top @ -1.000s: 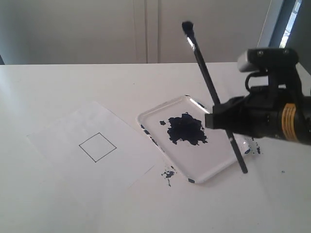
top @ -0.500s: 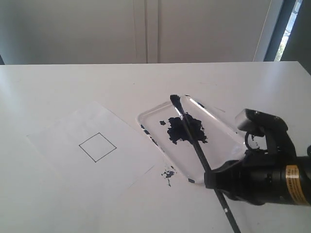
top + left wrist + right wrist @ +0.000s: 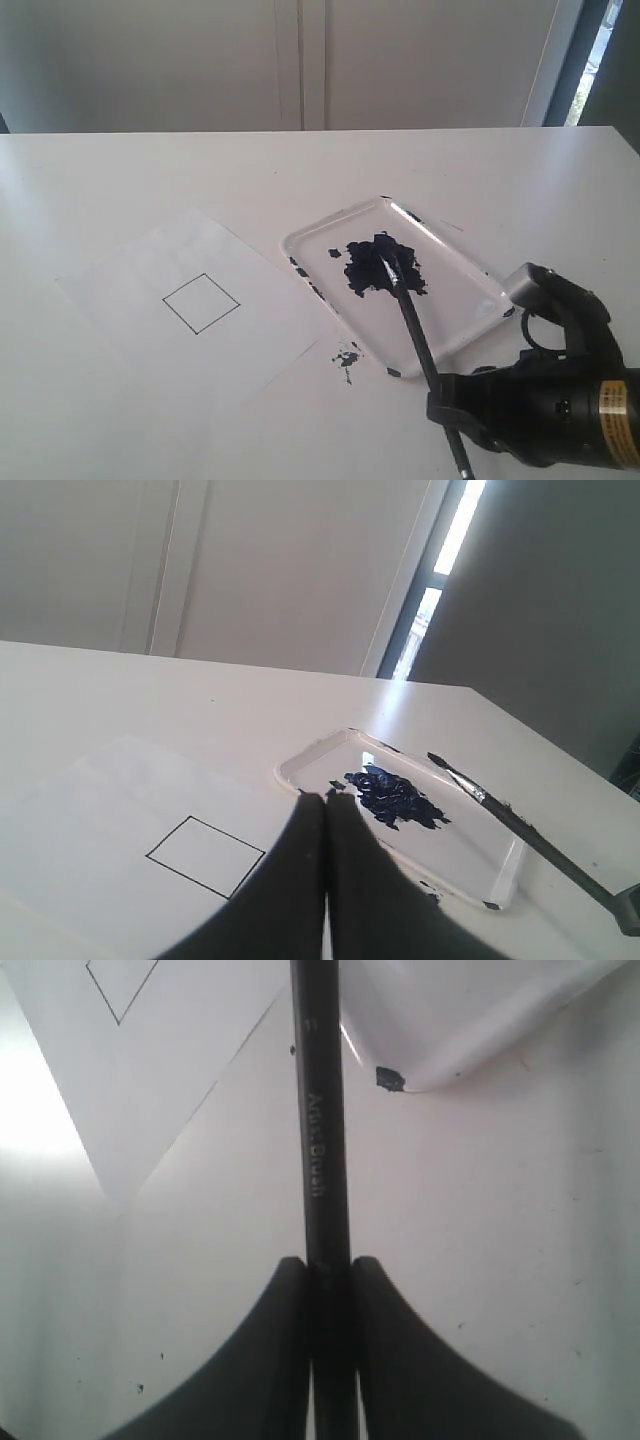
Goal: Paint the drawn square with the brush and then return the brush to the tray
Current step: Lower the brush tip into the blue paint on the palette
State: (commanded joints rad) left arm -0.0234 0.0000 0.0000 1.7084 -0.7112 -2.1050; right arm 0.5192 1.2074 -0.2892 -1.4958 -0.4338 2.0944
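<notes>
Tray (image 3: 455,300), glossy white with a dark blue blot (image 3: 365,278), lies on our table (image 3: 150,180) just right of the paper (image 3: 140,270). Our right gripper (image 3: 328,1265) is clamped on the brush (image 3: 410,320) handle, its tip slanting over the blot. Our left gripper (image 3: 325,802) has its jaws pressed together, empty. Smallest, the drawn square (image 3: 201,303) on the paper is blank.

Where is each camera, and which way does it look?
Exterior view: off the arms, looking down at the white table, glossy white rounded tray, thin black-line drawn square, and right gripper holding the long black-handled brush.
Left wrist view: on the left arm, past the shut left gripper toward square and tray.
Right wrist view: on the right arm, along the clamped brush.
All share the brush.
</notes>
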